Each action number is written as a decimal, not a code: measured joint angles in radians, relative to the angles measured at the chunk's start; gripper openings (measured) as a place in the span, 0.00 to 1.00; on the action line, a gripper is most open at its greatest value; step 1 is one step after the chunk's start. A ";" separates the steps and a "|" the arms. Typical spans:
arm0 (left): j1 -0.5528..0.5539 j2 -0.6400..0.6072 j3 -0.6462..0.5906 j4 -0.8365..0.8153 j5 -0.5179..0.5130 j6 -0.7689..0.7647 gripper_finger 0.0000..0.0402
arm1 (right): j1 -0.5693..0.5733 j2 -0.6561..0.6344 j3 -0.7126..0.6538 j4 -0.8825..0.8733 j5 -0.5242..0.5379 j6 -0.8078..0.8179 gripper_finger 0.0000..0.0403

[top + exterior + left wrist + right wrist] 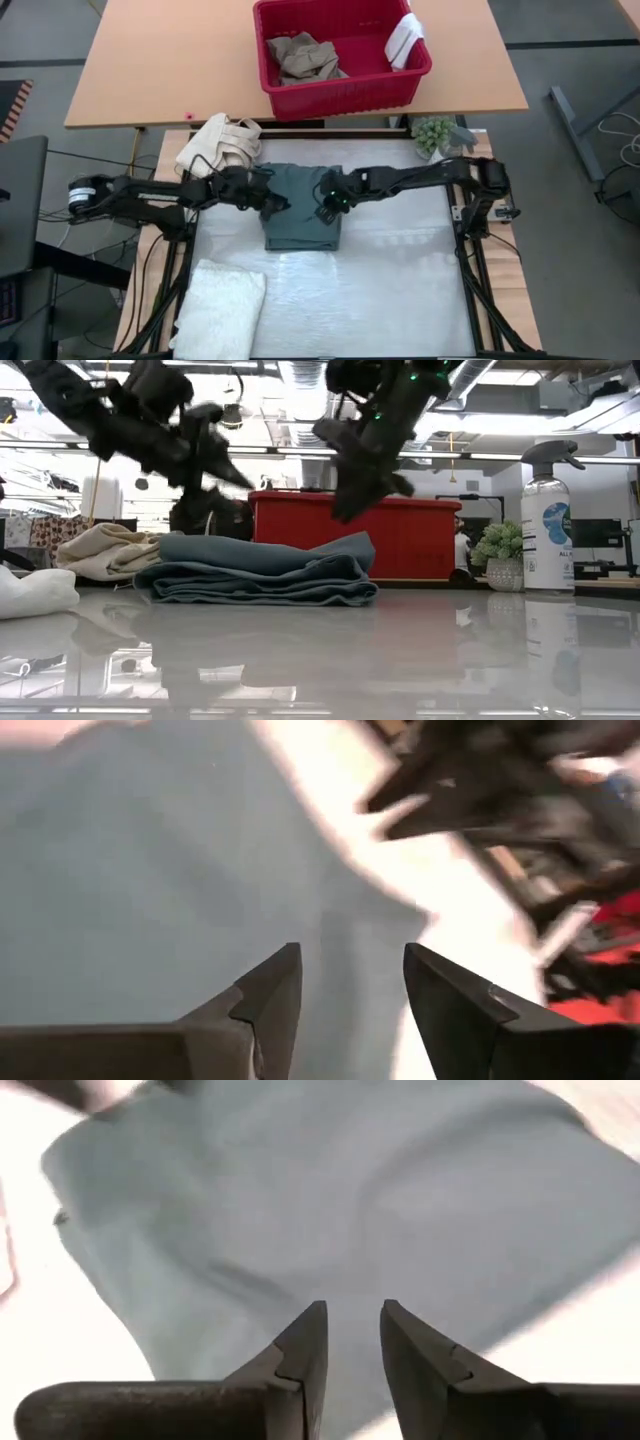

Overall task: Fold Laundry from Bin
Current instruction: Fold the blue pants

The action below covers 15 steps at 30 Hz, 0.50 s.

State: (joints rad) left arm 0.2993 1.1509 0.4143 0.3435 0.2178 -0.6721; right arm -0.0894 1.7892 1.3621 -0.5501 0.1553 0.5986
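Note:
The teal-green garment (302, 215) lies folded in several layers, flat on the white table top (400, 290), and shows as a low stack in the low view (260, 572). My left gripper (277, 207) hovers open over its left edge, and my right gripper (325, 207) hovers open over its right part. Both stand clear above the stack in the low view, with nothing between the fingers (270, 985) (305, 1335). The red bin (345, 92) stands on the far table, with tan trousers (305, 58) inside and a small white cloth (405, 38) draped over its rim.
A folded white towel (220, 305) lies at the near left corner. A cream canvas bundle (220, 145) sits just behind my left arm. A small potted plant (435, 135) and a spray bottle (548, 520) stand at the far right.

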 joint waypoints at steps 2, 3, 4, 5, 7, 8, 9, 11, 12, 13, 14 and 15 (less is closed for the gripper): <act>0.010 -0.053 0.015 0.001 0.046 0.016 0.43 | -0.012 -0.034 -0.001 -0.050 0.000 0.062 0.32; 0.017 -0.085 0.021 -0.011 0.079 0.016 0.45 | -0.014 -0.054 -0.001 -0.077 0.000 0.078 0.34; 0.025 -0.114 0.031 -0.036 0.113 0.016 0.46 | -0.019 -0.071 -0.001 -0.099 0.000 0.086 0.37; 0.034 -0.145 0.042 -0.065 0.151 0.020 0.48 | -0.020 -0.090 -0.001 -0.110 0.000 0.097 0.40; 0.051 -0.209 0.055 -0.163 0.226 0.032 0.52 | -0.025 -0.115 -0.001 -0.130 0.007 0.141 0.48; 0.060 -0.238 0.068 -0.217 0.248 0.027 0.54 | -0.028 -0.122 -0.001 -0.131 0.006 0.165 0.52; 0.067 -0.264 0.076 -0.269 0.260 0.010 0.56 | -0.031 -0.124 -0.001 -0.126 0.003 0.186 0.57; 0.077 -0.307 0.076 -0.375 0.271 -0.003 0.60 | -0.031 -0.118 -0.001 -0.136 0.002 0.216 0.64; 0.080 -0.321 0.076 -0.420 0.263 -0.007 0.61 | -0.031 -0.116 -0.001 -0.147 0.001 0.239 0.68; 0.081 -0.334 0.076 -0.479 0.250 -0.011 0.62 | -0.031 -0.105 -0.001 -0.160 0.001 0.264 0.70; 0.081 -0.345 0.075 -0.537 0.240 -0.013 0.64 | -0.031 -0.087 -0.001 -0.160 0.001 0.288 0.73; 0.080 -0.350 0.075 -0.581 0.218 -0.012 0.65 | -0.033 -0.074 0.000 -0.157 0.001 0.310 0.75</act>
State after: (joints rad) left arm 0.3796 0.8010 0.4896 -0.2378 0.4359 -0.6836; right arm -0.1221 1.7157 1.3617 -0.7067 0.1566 0.9085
